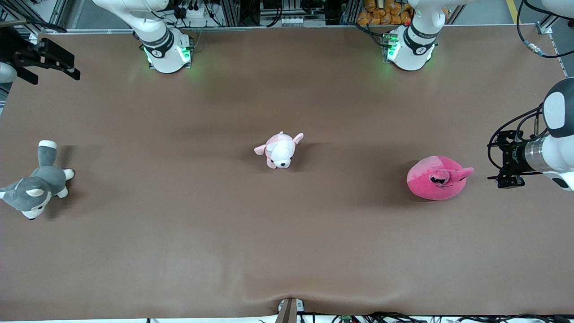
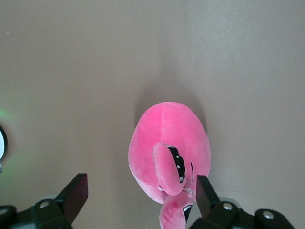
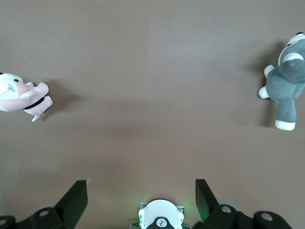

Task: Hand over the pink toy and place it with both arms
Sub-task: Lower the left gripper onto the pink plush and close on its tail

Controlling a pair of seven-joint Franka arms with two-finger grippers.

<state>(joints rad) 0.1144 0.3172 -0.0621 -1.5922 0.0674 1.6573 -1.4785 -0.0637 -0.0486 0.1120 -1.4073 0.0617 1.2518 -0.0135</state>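
Observation:
The pink toy point(image 1: 437, 178) is a round hot-pink plush that lies on the brown table toward the left arm's end. My left gripper point(image 1: 506, 181) hangs in the air beside it, over the table's edge at that end, open and empty. In the left wrist view the pink toy point(image 2: 167, 148) lies below and ahead of my open left gripper point(image 2: 141, 194), apart from both fingers. My right gripper point(image 1: 75, 67) waits open and empty, raised over the table's corner at the right arm's end. It shows in the right wrist view point(image 3: 141, 193) with nothing between the fingers.
A small pale pink-and-white puppy plush point(image 1: 280, 150) sits at the table's middle, also in the right wrist view point(image 3: 21, 98). A grey-and-white husky plush point(image 1: 38, 181) lies at the right arm's end, also in the right wrist view point(image 3: 286, 86). The brown table cover point(image 1: 287, 246) is smooth at its near edge.

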